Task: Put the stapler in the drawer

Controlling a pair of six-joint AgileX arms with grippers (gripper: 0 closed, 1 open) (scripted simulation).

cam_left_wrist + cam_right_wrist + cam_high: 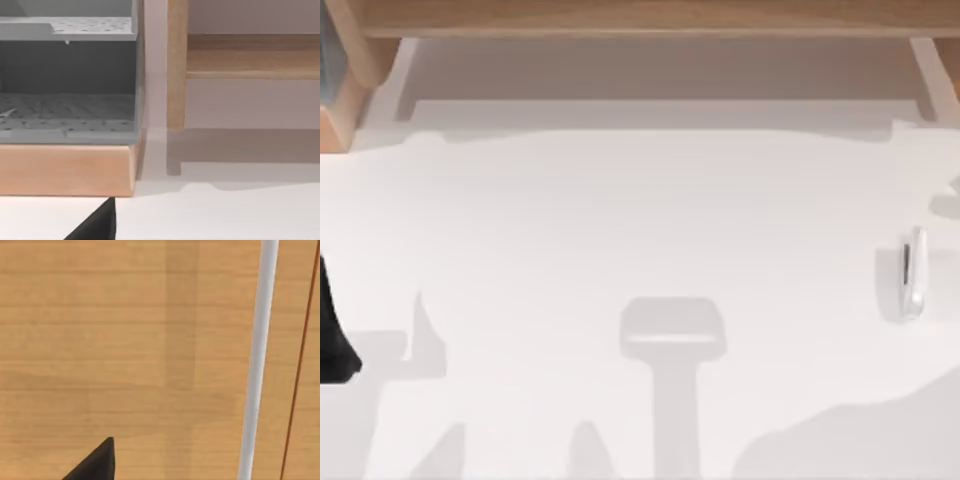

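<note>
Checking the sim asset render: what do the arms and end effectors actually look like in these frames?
Little of them shows. The left arm is a plain matte black shape at the top view's left edge, with no cables or markings visible. Each wrist view shows one black, pointed wedge: left end effector, right end effector. Both are flat, unmarked and without gloss.

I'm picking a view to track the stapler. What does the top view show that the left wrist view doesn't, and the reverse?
Top view alone: the stapler lying on the white table near its right edge, apart from everything else. Left wrist view alone: the inside of a grey shelf unit on a wooden base. Both: the table and the wooden shelf at the back.
</note>
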